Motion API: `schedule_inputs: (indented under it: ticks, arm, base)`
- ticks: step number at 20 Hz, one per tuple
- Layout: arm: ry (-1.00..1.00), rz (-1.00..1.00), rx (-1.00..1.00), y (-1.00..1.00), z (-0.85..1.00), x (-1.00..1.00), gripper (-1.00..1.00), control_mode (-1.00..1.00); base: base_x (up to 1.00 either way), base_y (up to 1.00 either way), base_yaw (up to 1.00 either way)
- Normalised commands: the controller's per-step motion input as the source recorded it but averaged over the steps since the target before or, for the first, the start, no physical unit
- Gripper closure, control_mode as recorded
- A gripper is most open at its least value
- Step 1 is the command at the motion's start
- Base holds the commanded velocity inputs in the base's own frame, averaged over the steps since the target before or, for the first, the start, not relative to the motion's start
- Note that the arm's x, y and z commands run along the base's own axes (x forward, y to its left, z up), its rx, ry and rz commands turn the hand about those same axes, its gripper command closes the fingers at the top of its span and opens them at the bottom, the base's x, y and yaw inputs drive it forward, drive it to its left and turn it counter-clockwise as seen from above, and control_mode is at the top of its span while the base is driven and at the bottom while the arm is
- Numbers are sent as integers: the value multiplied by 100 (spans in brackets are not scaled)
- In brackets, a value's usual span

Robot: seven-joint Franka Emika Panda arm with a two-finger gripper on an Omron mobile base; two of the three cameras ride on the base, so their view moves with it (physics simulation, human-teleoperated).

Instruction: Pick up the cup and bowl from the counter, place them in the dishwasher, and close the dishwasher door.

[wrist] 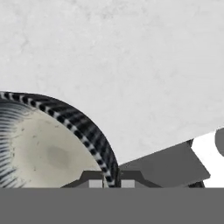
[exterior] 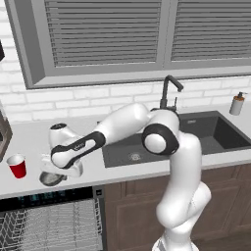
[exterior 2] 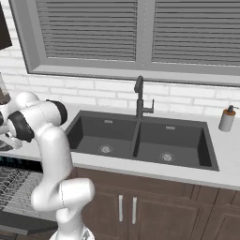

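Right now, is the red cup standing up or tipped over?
Standing up. The red cup sits on the counter with its white opening facing upward.

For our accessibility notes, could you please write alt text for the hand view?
Seen from just above, the jaws are closed on the rim of the bowl, one fingertip inside and one outside. Pale grey counter spreads behind the bowl.

The arm's hand is covering part of the bowl (exterior: pixel 50 178) at the lower left of the left base view, leaving much of it showing. In the hand view the frame's left edge is cutting off the bowl (wrist: pixel 39 148). The left base view's bottom edge is cropping the dishwasher (exterior: pixel 49 220) racks.
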Motion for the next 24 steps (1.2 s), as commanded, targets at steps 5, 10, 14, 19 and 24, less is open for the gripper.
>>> schedule_inputs:
  ticks: [5,10,14,19,24]
  arm:
    - [-20,-11,7,-21,0,-100,100,-100]
    - [-18,-11,3,-3,0,-96,100,-100]
    - [-6,-8,0,12,0,-60,100,-100]
    - [0,-6,-1,41,-12,-11,100,-100]
    - [0,-1,-6,64,-17,0,100,-100]
  base:
    - [0,0,0]
    - [0,0,0]
    - [0,0,0]
    - [0,0,0]
    - [0,0,0]
